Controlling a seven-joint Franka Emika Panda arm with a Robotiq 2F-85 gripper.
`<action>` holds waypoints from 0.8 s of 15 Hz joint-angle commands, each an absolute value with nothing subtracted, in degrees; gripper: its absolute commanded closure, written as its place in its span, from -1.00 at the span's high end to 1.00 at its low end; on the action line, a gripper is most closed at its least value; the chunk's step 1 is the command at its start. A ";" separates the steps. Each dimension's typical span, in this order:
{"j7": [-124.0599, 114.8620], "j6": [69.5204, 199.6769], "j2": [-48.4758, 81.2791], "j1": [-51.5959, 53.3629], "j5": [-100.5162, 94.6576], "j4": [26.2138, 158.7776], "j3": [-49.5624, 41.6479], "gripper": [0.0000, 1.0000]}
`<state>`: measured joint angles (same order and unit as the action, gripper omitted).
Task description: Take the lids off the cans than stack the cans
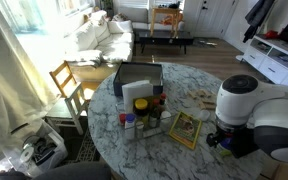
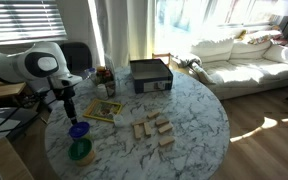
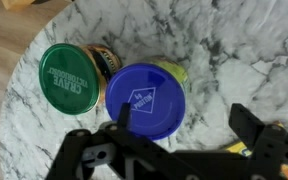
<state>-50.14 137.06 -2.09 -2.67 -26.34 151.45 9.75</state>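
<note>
Currently the green lid (image 3: 69, 75) and blue lid (image 3: 144, 100) cap both cans (image 3: 109, 62), jaws spread apart above the blue.

In my wrist view I see both cans upright, side by side, lids on: the green lid (image 3: 72, 78) caps the tan-orange can (image 3: 108, 62) at ten o'clock of the blue lid (image 3: 144, 100), which nearly hides the other can (image 3: 173, 71)

**Hard daylight, washed-out windows**

Sun floods through the tall bright windows (image 1: 24, 35) beyond the round white marble desk (image 1: 159, 155). It overexposes them and the white fabric sofa (image 2: 246, 50) in both exterior views, which are soft and grainy. In the wrist view the black pincer (image 3: 179, 120) is blurred, while the desk is sharp.
</note>
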 commanded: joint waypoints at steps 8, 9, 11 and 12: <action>-52.41 136.58 5.94 1.42 -29.28 146.88 4.15 0.91; -52.46 136.63 6.38 1.70 -29.41 146.70 3.81 0.95; -52.52 136.72 7.05 2.25 -29.43 146.39 3.14 0.53; -52.54 136.70 7.30 2.52 -29.41 146.25 2.84 0.38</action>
<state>-50.60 137.06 5.35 0.68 -27.67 147.38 4.66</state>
